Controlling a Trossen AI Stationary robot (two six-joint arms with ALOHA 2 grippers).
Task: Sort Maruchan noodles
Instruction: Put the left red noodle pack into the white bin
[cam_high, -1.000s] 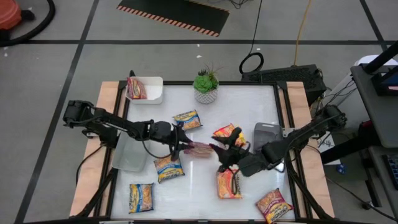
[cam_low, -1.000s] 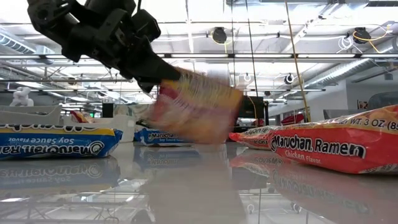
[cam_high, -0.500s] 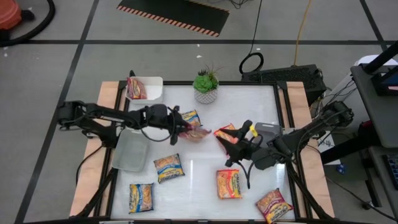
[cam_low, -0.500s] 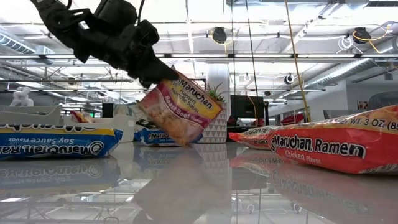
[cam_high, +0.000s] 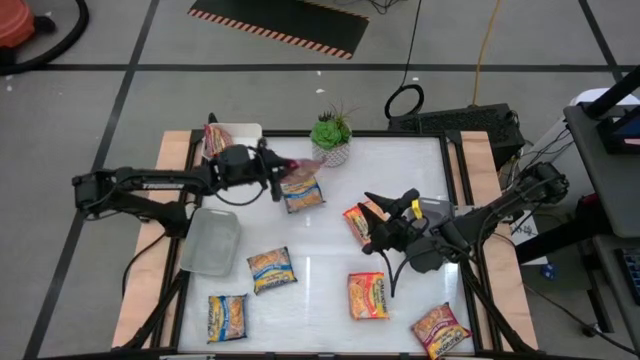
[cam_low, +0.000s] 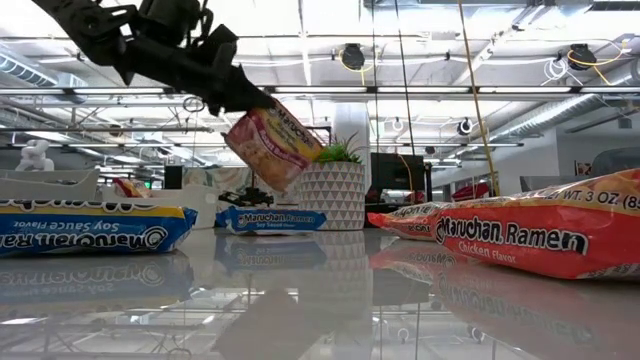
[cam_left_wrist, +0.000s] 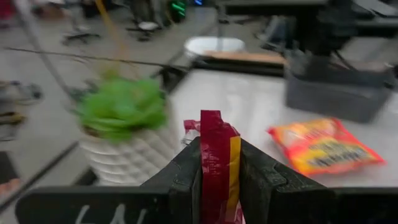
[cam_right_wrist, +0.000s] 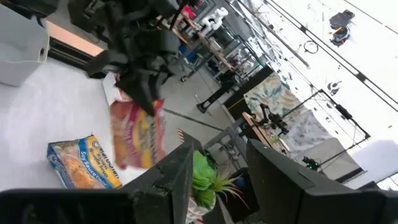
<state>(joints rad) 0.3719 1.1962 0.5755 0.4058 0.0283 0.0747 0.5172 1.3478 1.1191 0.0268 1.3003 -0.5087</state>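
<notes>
My left gripper (cam_high: 279, 176) is over the table's far left part, near the plant pot, shut on a dark red Maruchan packet (cam_high: 301, 165) that hangs clear of the table (cam_low: 275, 146). My right gripper (cam_high: 385, 225) hovers open at mid right above an orange packet (cam_high: 360, 222), with nothing between its fingers (cam_right_wrist: 221, 186). A blue-and-yellow packet (cam_high: 303, 193) lies flat just below the held one. Other packets lie flat nearer the front: blue-and-yellow (cam_high: 270, 268), (cam_high: 227, 317) and orange (cam_high: 368, 295), (cam_high: 440, 330). Another red packet (cam_high: 218, 140) sits in the white tray (cam_high: 245, 145). My left gripper pinches the red packet between its two fingers (cam_left_wrist: 186, 177) at one edge (cam_left_wrist: 217, 146), which shows edge-on in the wrist view. The fingers come nearly level from the table's left. The packet hangs tilted below and beyond them (cam_low: 262, 120), lifted clear.
A potted plant (cam_high: 331, 138) stands at the far edge, close to the held packet. A clear shallow tray (cam_high: 210, 240) lies at the left and a grey tray (cam_high: 430, 212) at the right. Wooden rails (cam_high: 170, 160) line both sides of the table.
My left gripper has swung from the table's middle toward its far left corner and risen, carrying the red packet up and away from my right gripper. My right gripper has drawn back a little toward the right, risen slightly and rolled.
</notes>
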